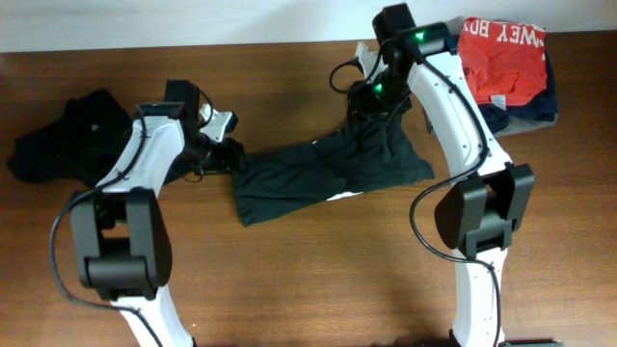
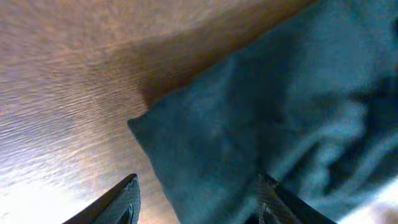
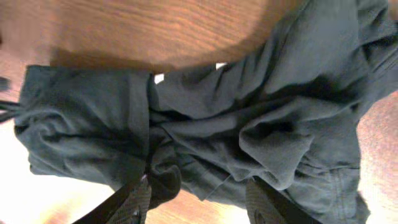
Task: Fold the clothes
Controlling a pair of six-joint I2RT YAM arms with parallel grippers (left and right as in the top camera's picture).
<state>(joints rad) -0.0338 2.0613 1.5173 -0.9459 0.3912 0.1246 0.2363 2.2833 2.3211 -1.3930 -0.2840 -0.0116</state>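
Note:
A very dark green T-shirt (image 1: 323, 173) lies crumpled in the middle of the table, with a small white mark at its lower edge. My left gripper (image 1: 234, 154) is open at the shirt's left end. In the left wrist view a corner of the cloth (image 2: 249, 124) reaches between the spread fingers (image 2: 199, 202). My right gripper (image 1: 371, 108) hangs over the shirt's upper right part. In the right wrist view its fingers (image 3: 196, 202) are open just above the bunched folds (image 3: 236, 118). A second black garment (image 1: 67, 140) lies heaped at the far left.
A pile of red-orange and dark blue clothes (image 1: 506, 63) sits at the back right corner. The brown wooden table (image 1: 318, 280) shows bare wood in front of the shirt. A white wall edge runs along the back.

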